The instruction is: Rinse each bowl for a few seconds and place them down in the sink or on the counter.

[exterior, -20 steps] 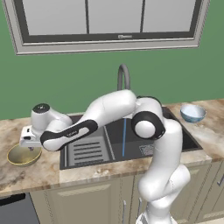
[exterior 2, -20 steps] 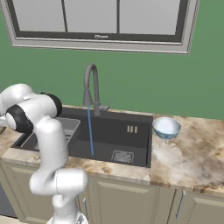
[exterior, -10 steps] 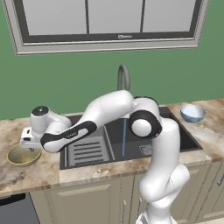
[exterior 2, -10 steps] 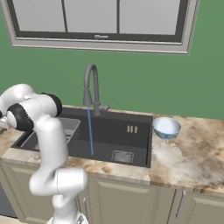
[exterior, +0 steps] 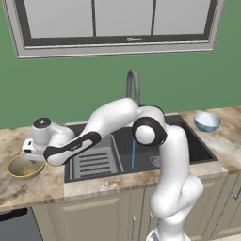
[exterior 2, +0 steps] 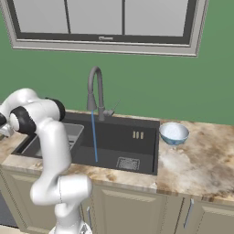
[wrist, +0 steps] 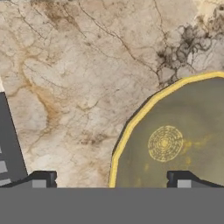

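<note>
Hand view: my gripper (wrist: 111,180) hangs spread wide, straddling the rim of the olive-gold bowl (wrist: 175,140) at lower right, on the counter (wrist: 87,65). I judge the pickup is still to be made; next I should lower and pinch that rim.

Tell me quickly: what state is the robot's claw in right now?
Claw: open, holding nothing, hanging over the rim of the olive-gold bowl on the counter.
</note>
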